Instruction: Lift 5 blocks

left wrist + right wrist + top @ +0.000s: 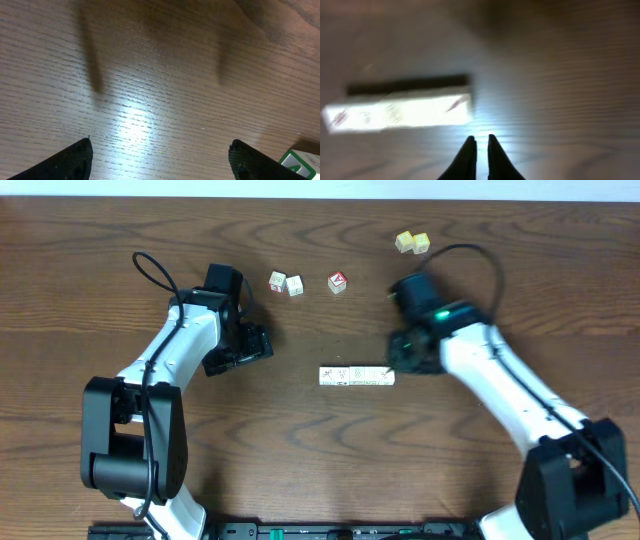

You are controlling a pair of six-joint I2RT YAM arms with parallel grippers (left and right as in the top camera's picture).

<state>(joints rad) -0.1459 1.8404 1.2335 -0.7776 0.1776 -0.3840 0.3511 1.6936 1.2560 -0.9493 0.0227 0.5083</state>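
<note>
The blocks (357, 376) lie in a tight straight row on the wooden surface (300, 440), near the middle and between the two arms. They sit face to face, so the row reads as one whitish bar. The seams between them are too faint to count with confidence. Their top faces carry small printed marks in red and green, too small to read. In the right wrist view the blocks (400, 112) appear as a blurred pale bar with reddish smudges, and no writing can be made out there either.

The right tool (402, 363) hangs just beside the right end of the row. In its own camera the right tool (481, 156) is clenched, its two dark fingers nearly together with nothing between them. The row lies ahead and to the left, clear of the tips.

The left tool (243, 348) is well apart from the row, on its left. In its wrist view the left tool (160, 165) is released, fingers spread wide over bare wood. A block corner with a green printed mark (300, 162) peeks in at the lower right edge.

Farther back on the surface sit two whitish cubes (286, 283) touching each other, a red-faced cube (337, 282) near them, and two pale yellow cubes (412, 243) side by side.
</note>
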